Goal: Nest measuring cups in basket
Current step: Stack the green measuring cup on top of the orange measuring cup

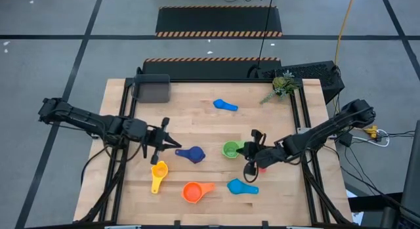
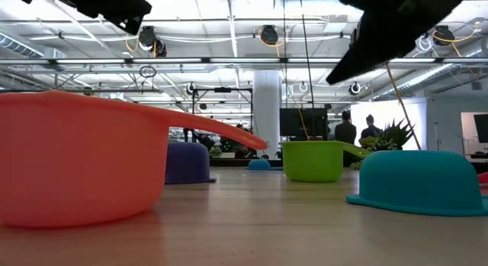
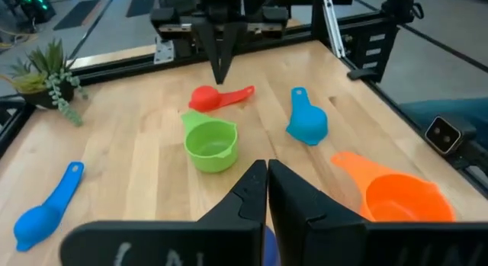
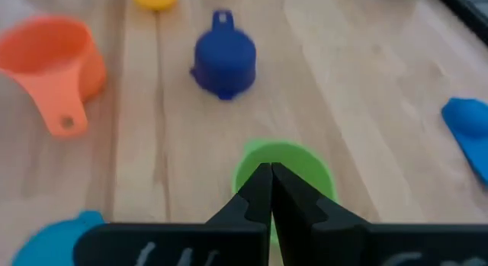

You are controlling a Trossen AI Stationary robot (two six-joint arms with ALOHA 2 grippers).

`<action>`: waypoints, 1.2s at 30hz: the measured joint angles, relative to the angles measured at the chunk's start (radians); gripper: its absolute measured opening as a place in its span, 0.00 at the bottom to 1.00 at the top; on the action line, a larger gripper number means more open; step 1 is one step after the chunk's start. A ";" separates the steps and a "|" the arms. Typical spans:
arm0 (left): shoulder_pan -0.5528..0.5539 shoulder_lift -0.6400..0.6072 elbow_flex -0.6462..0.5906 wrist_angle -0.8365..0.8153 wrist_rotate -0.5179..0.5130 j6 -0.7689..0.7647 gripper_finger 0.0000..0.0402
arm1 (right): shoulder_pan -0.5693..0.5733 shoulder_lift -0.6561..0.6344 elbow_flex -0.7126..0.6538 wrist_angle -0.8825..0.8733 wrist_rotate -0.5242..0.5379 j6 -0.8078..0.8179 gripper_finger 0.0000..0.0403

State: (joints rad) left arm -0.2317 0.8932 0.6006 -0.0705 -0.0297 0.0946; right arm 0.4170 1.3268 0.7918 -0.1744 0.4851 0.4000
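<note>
Measuring cups (image 1: pixel 193 153) number seven; one basket (image 1: pixel 151 88).

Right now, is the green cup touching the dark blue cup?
Apart. The high view shows bare wood between the green cup and the dark blue cup; the right wrist view shows the same gap.

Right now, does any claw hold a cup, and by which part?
No. The left claw and the right claw are both shut and hold nothing.
</note>
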 joint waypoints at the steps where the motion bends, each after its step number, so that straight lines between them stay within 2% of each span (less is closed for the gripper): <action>1: 0.000 0.000 0.000 -0.009 -0.001 -0.002 0.05 | 0.000 0.011 0.000 -0.001 -0.014 0.000 0.01; 6: -0.001 -0.005 0.000 -0.003 -0.002 -0.014 0.05 | -0.005 0.034 0.000 -0.020 -0.018 0.007 0.11; 15: -0.001 -0.006 0.000 0.021 -0.003 -0.001 0.05 | -0.064 0.044 0.000 -0.088 0.017 0.008 0.43; 18: -0.001 -0.006 0.000 0.021 -0.003 -0.012 0.05 | -0.078 0.052 -0.011 -0.104 0.020 0.023 0.51; 20: -0.001 -0.006 0.000 0.021 -0.003 -0.018 0.05 | -0.092 0.054 -0.030 -0.092 0.057 0.034 0.55; 27: -0.013 -0.006 0.000 0.022 -0.008 -0.021 0.05 | -0.160 0.056 -0.072 -0.093 0.142 0.093 0.59; 36: -0.013 -0.006 0.000 0.038 -0.027 -0.020 0.05 | -0.209 0.056 -0.073 -0.095 0.147 0.105 0.59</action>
State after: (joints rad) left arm -0.2447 0.8875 0.6006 -0.0325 -0.0563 0.0742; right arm 0.2085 1.3827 0.7189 -0.2696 0.6317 0.5045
